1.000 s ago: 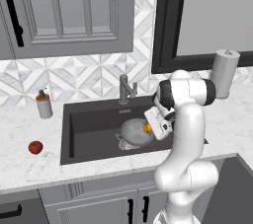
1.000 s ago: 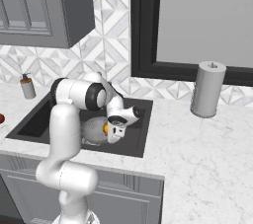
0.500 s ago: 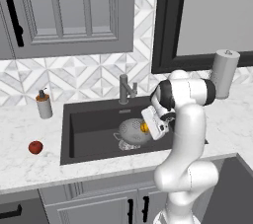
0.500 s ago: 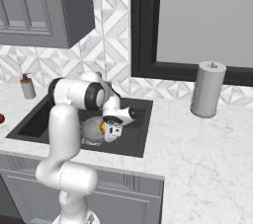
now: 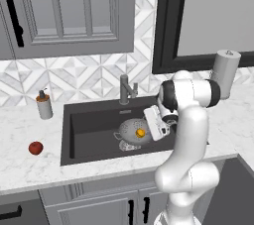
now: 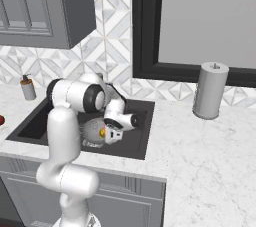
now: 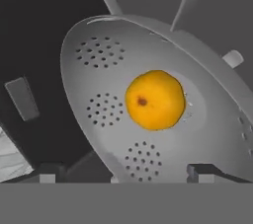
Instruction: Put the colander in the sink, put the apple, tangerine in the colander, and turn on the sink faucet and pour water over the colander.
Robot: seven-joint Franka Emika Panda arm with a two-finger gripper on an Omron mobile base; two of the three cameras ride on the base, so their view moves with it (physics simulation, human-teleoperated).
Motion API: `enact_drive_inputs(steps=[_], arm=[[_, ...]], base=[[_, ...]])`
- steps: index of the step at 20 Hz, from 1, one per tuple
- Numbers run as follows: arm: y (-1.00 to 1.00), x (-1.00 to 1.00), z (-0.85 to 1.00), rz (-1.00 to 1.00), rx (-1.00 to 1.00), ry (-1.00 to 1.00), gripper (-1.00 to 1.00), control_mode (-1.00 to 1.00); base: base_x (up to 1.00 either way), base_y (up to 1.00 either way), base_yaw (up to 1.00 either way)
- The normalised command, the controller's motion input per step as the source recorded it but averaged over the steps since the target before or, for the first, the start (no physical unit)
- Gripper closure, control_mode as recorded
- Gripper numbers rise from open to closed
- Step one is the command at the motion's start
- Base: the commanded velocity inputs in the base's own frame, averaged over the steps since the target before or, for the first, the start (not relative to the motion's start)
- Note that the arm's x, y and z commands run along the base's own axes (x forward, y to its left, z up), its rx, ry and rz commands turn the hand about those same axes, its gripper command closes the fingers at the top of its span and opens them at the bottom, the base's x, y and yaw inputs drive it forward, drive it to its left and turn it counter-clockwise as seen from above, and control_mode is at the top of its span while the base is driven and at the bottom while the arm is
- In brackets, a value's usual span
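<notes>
- Left base view: the colander [image 5: 132, 132] stands in the sink [image 5: 94, 129], right of centre, with the tangerine [image 5: 141, 133] inside. The pincer [image 5: 155, 126] hangs just right of it, over the rim. The apple [image 5: 35, 147] lies on the worktop [image 5: 30, 167] left of the sink. The faucet [image 5: 126, 89] stands behind the basin.
- Right base view: the tangerine [image 6: 102, 132] shows beside the pincer [image 6: 111, 135], against the colander [image 6: 92, 132].
- Hand view: the tangerine [image 7: 155, 99] rests loose on the colander's [image 7: 104, 70] floor; the fingertips [image 7: 49, 172] stand wide apart, holding nothing.

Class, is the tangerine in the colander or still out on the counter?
In. The tangerine lies on the colander floor, between the hole clusters, inside the sink.
</notes>
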Motion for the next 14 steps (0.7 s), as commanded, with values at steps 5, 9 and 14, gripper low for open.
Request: enact_drive_inputs(steps=[5,9,14], arm=[[0.0,-0.51,0.48,0.0,0.12,-0.2,-1.0,-1.0],[0.0,-0.35,0.93,0.07,0.02,0.0,-1.0,-1.0],[0.04,-0.04,1.0,0.04,-0.01,0.08,-1.0,-1.0]], base=[[0.0,0.0,0.0],[0.0,0.0,0.0],[0.0,0.0,0.0]])
